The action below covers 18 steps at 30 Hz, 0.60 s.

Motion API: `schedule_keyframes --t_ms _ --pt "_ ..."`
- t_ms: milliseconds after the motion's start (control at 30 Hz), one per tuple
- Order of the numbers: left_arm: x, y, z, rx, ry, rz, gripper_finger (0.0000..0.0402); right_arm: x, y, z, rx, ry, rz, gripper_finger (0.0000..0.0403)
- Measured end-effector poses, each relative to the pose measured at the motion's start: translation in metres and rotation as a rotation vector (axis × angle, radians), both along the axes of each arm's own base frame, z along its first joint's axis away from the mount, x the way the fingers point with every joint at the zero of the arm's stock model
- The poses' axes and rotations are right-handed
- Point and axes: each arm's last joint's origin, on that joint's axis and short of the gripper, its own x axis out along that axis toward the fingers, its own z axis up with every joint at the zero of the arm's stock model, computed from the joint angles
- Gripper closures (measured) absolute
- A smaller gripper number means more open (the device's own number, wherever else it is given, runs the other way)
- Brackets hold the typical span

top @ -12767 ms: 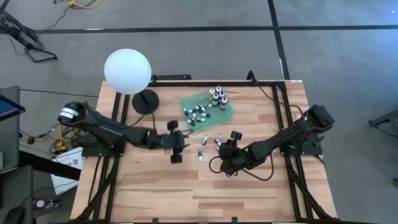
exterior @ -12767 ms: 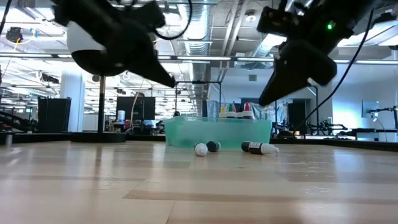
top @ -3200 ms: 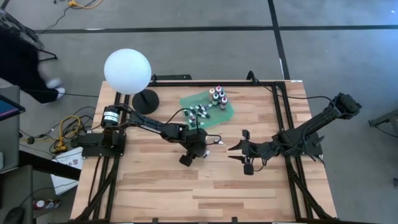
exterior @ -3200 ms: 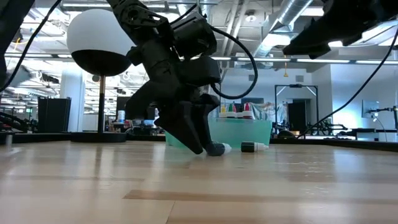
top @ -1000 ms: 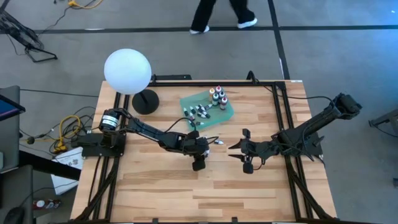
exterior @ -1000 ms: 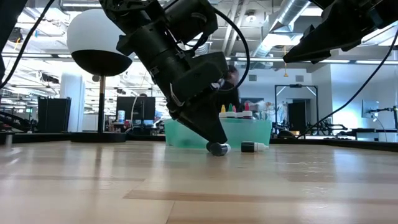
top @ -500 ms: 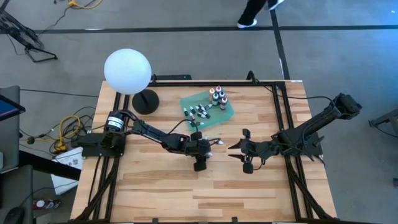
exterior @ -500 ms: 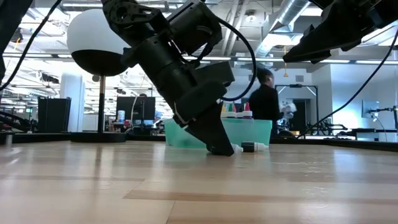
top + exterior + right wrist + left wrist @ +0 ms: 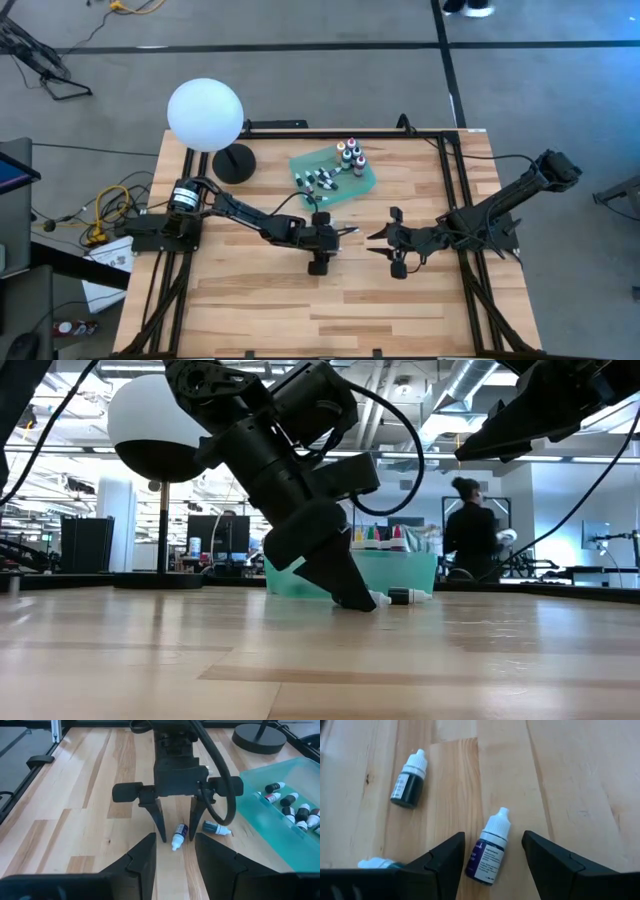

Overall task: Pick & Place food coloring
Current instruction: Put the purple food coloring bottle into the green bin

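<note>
I am at the pick: my left tool point(image 9: 177, 827) stands fingers apart astride a small dropper bottle point(image 9: 489, 848) lying on the bench point(image 9: 400, 300), white tip pointing away from my wrist. The bottle sits between the fingers, touching neither as far as I can tell. A second, dark bottle point(image 9: 408, 780) lies just beside it, also on the wood, and the edge of a third shows near my left finger. The rest of the food coloring is in the green tray point(image 9: 363, 183), near my reach.

Next I judge I must settle a little lower, close squarely on the bottle's body without nudging it to roll, then lift and carry it to the tray.

My left arm stretches low across the bench, wrist pitched steeply down, fingertips almost at the wood. My right tool point(image 9: 393, 248) hangs above the bench facing the left one, fingers part-way apart, holding nothing.
</note>
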Motion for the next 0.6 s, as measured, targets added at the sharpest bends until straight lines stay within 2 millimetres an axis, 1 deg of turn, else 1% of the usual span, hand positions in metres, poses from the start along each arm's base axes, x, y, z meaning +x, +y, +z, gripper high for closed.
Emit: schedule_keyframes --t_ms 100,300,600 --pt "0.0000 -0.0001 0.0000 0.027 0.002 -0.041 0.0201 0.0000 0.0000 0.0000 0.000 0.000 0.000 0.0276" --pt "-0.0013 -0.0001 -0.0011 0.032 0.020 -0.050 0.0201 0.0000 0.0000 0.0000 0.000 0.000 0.000 0.0276" --pt "-0.0074 0.0003 -0.0041 0.071 0.100 -0.104 0.0201 0.0000 0.0000 0.0000 0.000 0.000 0.000 0.0276"
